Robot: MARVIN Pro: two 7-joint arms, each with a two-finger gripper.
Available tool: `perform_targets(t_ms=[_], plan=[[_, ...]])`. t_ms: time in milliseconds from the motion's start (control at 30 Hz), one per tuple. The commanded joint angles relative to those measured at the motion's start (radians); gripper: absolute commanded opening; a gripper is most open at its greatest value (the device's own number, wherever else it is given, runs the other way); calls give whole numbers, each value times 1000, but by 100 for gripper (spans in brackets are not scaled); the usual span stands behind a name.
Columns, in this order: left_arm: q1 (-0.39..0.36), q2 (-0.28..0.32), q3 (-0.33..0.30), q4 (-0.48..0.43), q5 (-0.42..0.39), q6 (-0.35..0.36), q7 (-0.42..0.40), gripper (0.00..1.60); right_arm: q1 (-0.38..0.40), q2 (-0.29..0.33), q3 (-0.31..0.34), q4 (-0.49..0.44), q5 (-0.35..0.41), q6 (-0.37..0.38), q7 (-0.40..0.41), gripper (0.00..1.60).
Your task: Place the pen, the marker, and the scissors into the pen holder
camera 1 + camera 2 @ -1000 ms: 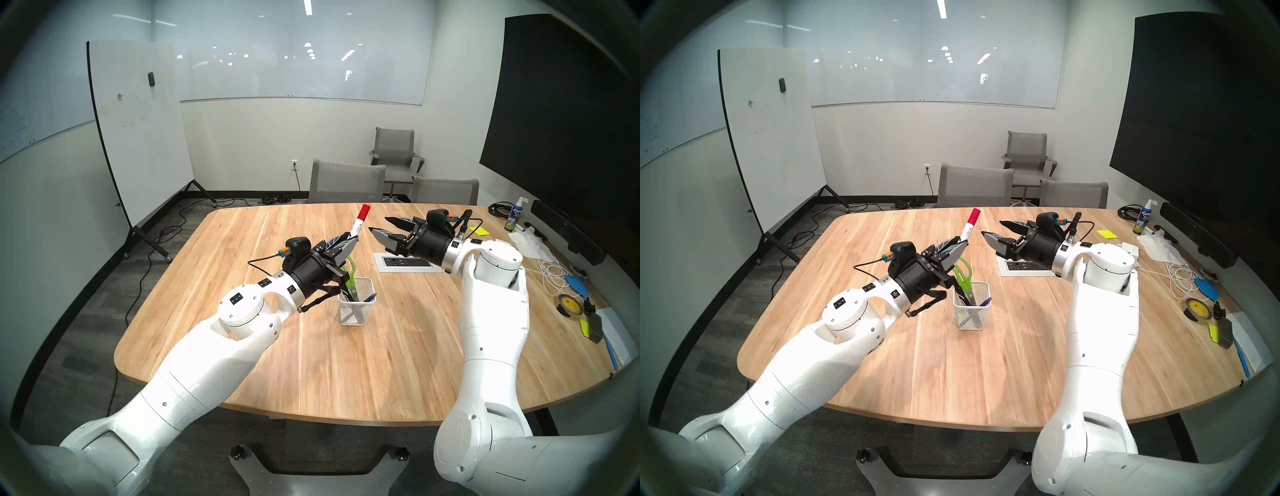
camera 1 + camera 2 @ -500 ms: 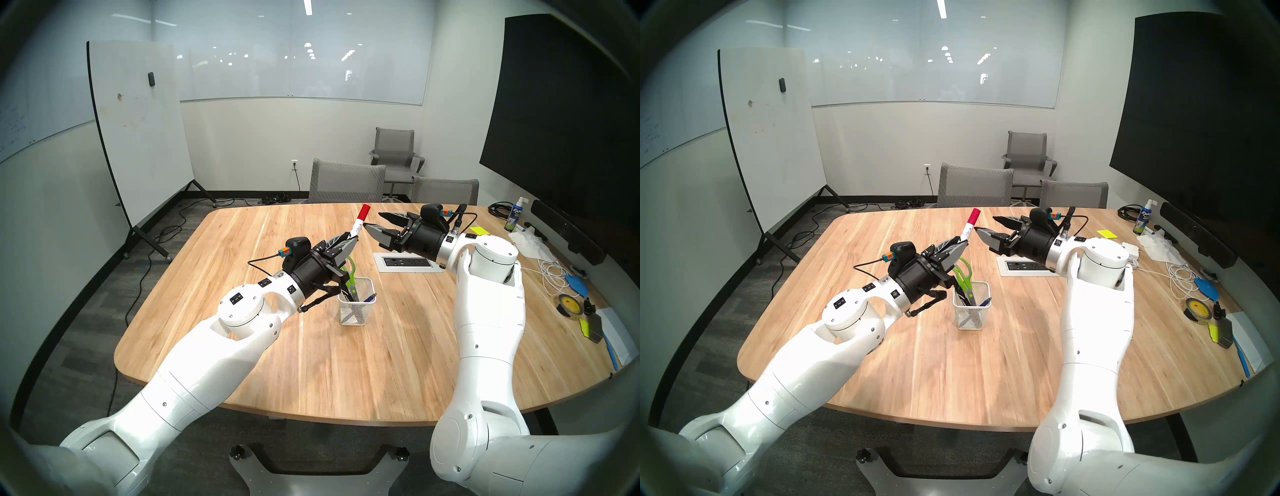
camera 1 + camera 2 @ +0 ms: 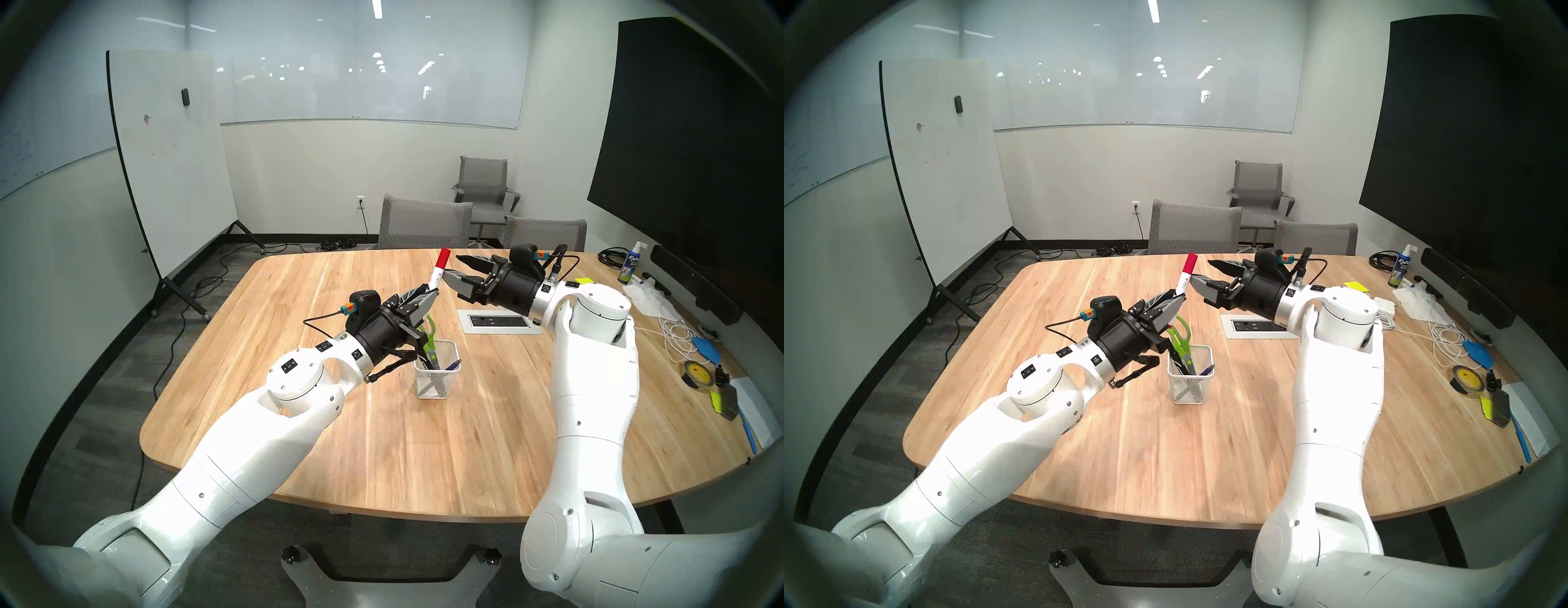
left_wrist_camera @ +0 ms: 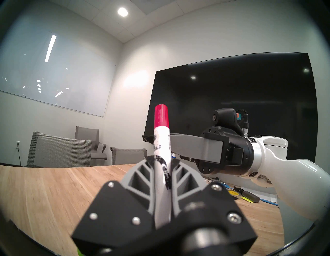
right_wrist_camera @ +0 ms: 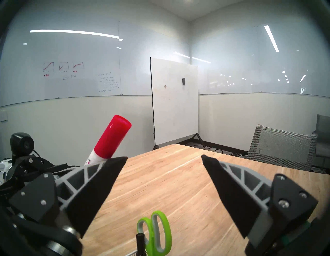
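Note:
My left gripper (image 3: 432, 293) is shut on the marker (image 3: 441, 265), a white barrel with a red cap pointing up and away, above the table. The marker (image 4: 161, 143) fills the gap between the left fingers. My right gripper (image 3: 451, 266) is open, its near finger beside the marker's barrel; in the right wrist view the marker (image 5: 111, 139) stands left of the open gripper (image 5: 164, 157), outside the gap. The white mesh pen holder (image 3: 437, 373) below my left wrist holds the green-handled scissors (image 3: 428, 333), the blue pen (image 3: 454, 364) and a black marker (image 5: 140, 237).
A white power outlet panel (image 3: 498, 321) is set into the wooden table (image 3: 424, 446) under my right wrist. A spray bottle (image 3: 630, 267), white cables (image 3: 674, 339) and a tape roll (image 3: 695, 373) lie along the right edge. Grey chairs (image 3: 424, 223) stand behind the table.
My right arm has swung left and slightly up, bringing its open gripper up against the marker. The left arm has stayed still, and the marker has tipped slightly left.

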Motion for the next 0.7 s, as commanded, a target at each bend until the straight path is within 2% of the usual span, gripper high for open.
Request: perform_targets(t_ms=[0,467,567,667], plan=[[-12,-5,-4,-23,3,-4,1,0,29,-27,-13,-34,13,-1,-3,160],[-12,-5,-4,-24,3,-4,2,0,15,-37,-26,-48,3,-2,-2,160],[-12,-5,-4,-24,3,-4,2,0,18,-45,-10,-46,-3,-4,-35,160],[-12,-6,-5,-23,3,-4,1,0,38,-26,20,-21,0,-8,-54,160]])
